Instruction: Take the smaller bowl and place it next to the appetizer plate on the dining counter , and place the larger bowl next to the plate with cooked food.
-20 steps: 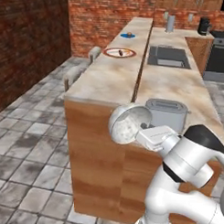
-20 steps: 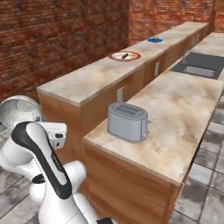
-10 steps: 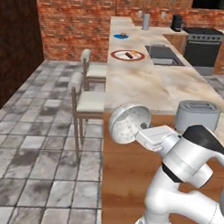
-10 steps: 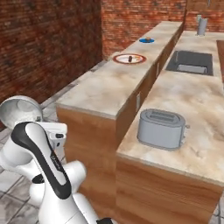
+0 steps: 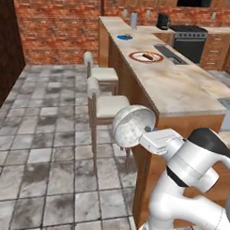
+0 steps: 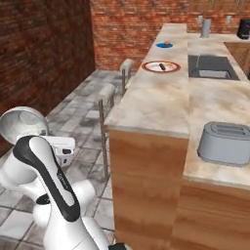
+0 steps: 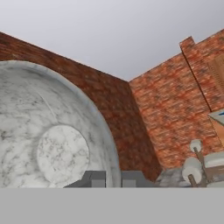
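Long dining counter (image 5: 183, 86) with beige marbled top running away from the base toward the brick back wall, wood front facing two white stools (image 5: 107, 105) on the grey tile floor. Grey toaster (image 6: 225, 142) on the lower kitchen-side counter, sink (image 6: 212, 66) further along. Red-rimmed plate with cooked food (image 5: 146, 56) midway down the dining counter, blue appetizer plate (image 5: 124, 37) beyond it near the far end. Smaller bowl (image 5: 133, 125), marbled grey-white, held off the near end of the counter, over the floor, tipped on edge with its open face toward the hand camera. Gripper (image 7: 113, 178) pinched narrow on the bowl's rim, finger tips close together at the rim edge in the hand view. Key relation: appetizer plate lies well ahead of the jaws, straight along the counter's long axis, past the red-rimmed plate; carried bowl well apart from it. Likely needs more travel alongside the counter before any reach. Bowl will need levelling before set-down.
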